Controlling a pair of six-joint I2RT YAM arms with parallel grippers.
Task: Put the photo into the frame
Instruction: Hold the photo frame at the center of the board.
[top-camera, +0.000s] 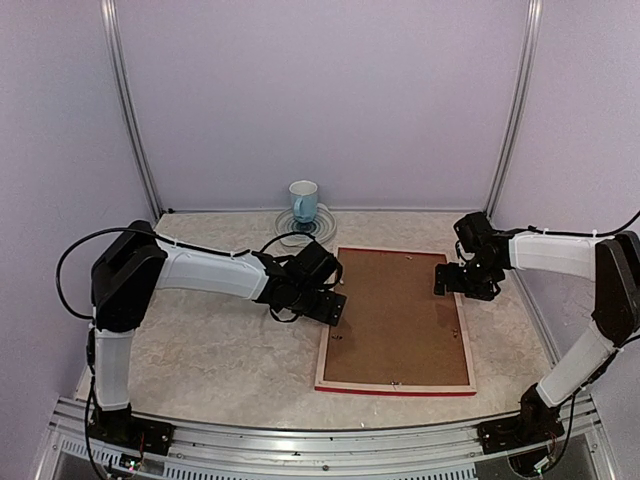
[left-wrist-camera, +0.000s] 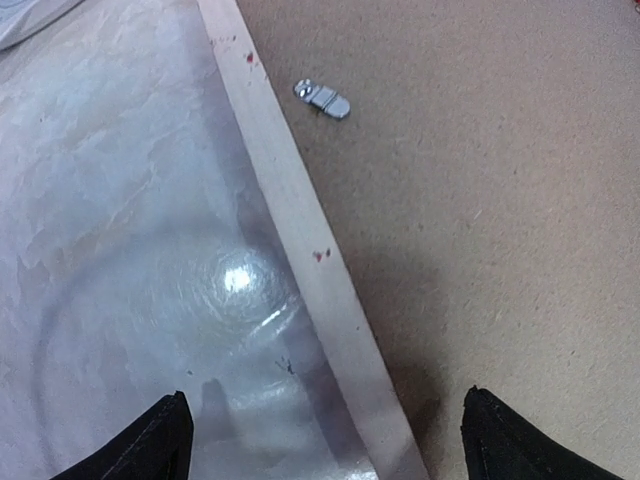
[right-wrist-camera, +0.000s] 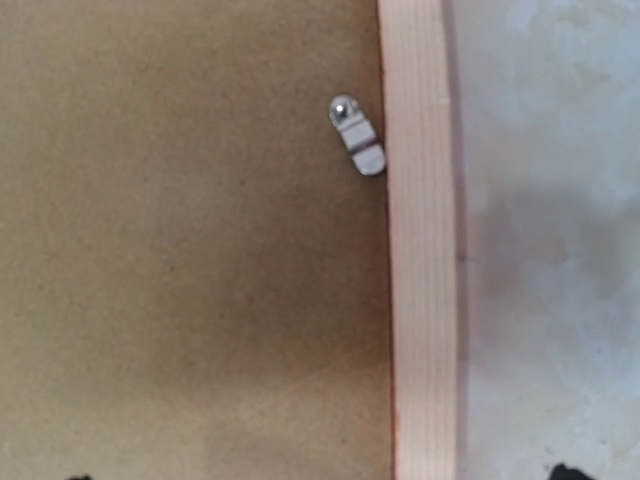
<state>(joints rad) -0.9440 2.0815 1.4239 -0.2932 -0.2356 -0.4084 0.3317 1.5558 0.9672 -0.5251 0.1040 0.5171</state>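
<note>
Your left gripper hangs spread wide over the left rail of the frame, holding nothing. Your right gripper, also spread, sits over its right rail, empty.

- Showed pale wood and a red near edge on the frame.
- Found plain brown across the backing board.
- Noted beige marbling on the table.
- Saw silver on the turn clip.

Both white arms reach inward, low; left black two-finger gripper and right black two-finger gripper gaping wide, empty.
</note>
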